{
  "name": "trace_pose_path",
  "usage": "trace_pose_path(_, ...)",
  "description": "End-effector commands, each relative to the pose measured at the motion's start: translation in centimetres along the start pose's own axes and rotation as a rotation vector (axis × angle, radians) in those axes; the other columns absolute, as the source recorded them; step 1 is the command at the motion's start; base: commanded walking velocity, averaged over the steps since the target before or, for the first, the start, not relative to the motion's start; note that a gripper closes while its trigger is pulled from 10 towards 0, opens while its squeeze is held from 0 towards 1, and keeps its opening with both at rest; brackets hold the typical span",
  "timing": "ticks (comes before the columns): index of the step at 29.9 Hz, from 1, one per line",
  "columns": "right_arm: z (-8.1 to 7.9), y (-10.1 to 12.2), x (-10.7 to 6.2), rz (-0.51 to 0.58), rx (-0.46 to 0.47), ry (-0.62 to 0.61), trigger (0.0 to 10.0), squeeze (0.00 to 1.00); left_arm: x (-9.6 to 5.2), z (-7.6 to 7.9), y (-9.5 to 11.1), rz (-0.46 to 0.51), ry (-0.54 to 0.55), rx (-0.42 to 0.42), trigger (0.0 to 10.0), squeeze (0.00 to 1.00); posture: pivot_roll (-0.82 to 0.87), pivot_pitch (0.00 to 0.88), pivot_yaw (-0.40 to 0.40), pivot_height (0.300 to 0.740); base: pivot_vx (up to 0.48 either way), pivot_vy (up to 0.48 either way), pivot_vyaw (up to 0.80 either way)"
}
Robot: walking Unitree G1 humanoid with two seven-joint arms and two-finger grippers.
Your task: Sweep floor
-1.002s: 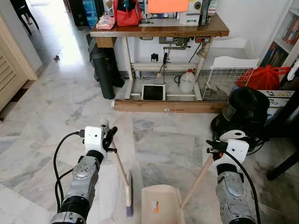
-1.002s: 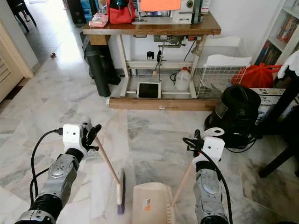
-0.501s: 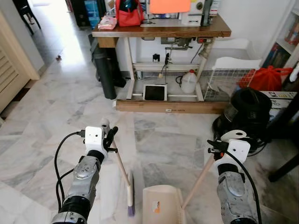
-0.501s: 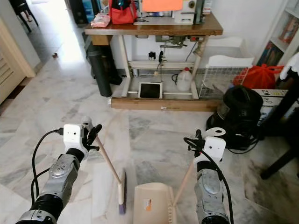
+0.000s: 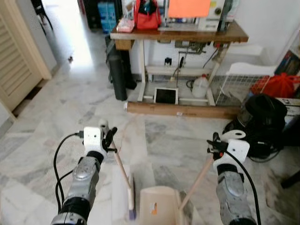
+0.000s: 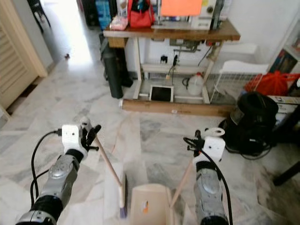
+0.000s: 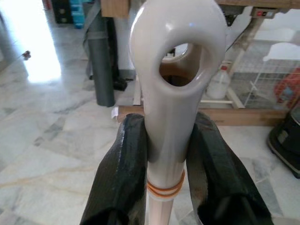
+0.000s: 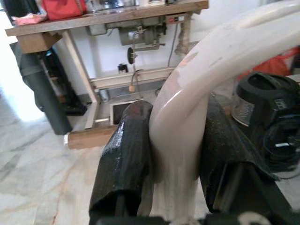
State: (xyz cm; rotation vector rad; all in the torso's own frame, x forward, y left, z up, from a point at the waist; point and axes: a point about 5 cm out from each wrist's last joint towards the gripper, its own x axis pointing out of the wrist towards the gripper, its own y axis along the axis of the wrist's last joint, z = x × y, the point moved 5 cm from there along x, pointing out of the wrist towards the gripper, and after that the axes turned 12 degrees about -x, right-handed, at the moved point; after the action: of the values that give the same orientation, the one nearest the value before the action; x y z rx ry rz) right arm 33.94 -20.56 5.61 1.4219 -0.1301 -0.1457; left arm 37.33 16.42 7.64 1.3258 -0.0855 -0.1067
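My left gripper is shut on the cream handle of a small broom, whose brush head rests on the marble floor between my arms. In the left wrist view both black fingers clamp the handle's looped end. My right gripper is shut on the long handle of a cream dustpan, which sits on the floor just right of the brush. The right wrist view shows black fingers squeezing that curved handle top.
Ahead stands a sewing machine table with a red bag, a wooden pedal base and a plastic jug beneath. A black vacuum cleaner sits at the right, a wire basket behind it. A louvred door is at the left.
The whole picture has shifted and blurred: the camera has turned, showing more of the door and hallway at the left. Both grippers still hold broom and dustpan the same way.
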Motion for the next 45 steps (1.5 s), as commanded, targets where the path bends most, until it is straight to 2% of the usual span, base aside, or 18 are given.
trace_pose_path(1,-0.1,1.4,0.5,0.053,0.009,-0.004,10.0,0.0,0.4,-0.1,1.3,0.037,-0.003,0.006,10.0,0.0,-0.09,0.0,0.039,0.74,0.0,0.48,0.0)
trace_pose_path(8,0.0,1.7,0.6,0.063,0.004,-0.003,10.0,0.0,0.4,-0.2,1.4,0.041,-0.003,0.006,10.0,0.0,-0.09,0.0,0.038,0.74,0.0,0.48,0.0)
trace_pose_path(13,-0.1,1.5,0.7,0.052,0.007,-0.001,10.0,0.0,0.4,-0.1,1.5,0.045,-0.008,0.023,10.0,0.0,-0.09,0.0,0.038,0.74,0.0,0.0,0.0)
trace_pose_path(23,0.1,1.3,0.7,0.041,0.0,-0.013,10.0,0.0,0.4,0.0,1.4,0.045,-0.018,0.02,10.0,0.0,-0.09,0.0,0.041,0.74,0.0,0.0,-0.79)
trace_pose_path(30,0.6,1.3,0.7,0.037,-0.039,-0.043,10.0,0.0,0.4,0.2,1.3,0.038,-0.031,0.019,10.0,0.0,-0.09,0.0,0.043,0.74,0.0,0.0,-0.77)
trace_pose_path(31,1.3,1.5,0.6,0.05,-0.072,-0.083,10.0,0.0,0.3,0.3,1.2,0.033,-0.037,0.016,10.0,0.0,-0.09,0.0,0.044,0.74,0.0,0.0,0.0)
trace_pose_path(33,1.7,1.6,0.5,0.059,-0.082,-0.107,10.0,0.0,0.3,0.3,1.1,0.03,-0.041,0.014,10.0,0.0,-0.09,0.0,0.044,0.74,0.0,0.0,0.0)
trace_pose_path(45,2.7,1.6,0.1,0.064,-0.128,-0.164,10.0,0.0,0.2,0.5,1.0,0.021,-0.061,0.008,10.0,0.0,-0.09,0.0,0.051,0.74,0.0,0.0,0.0)
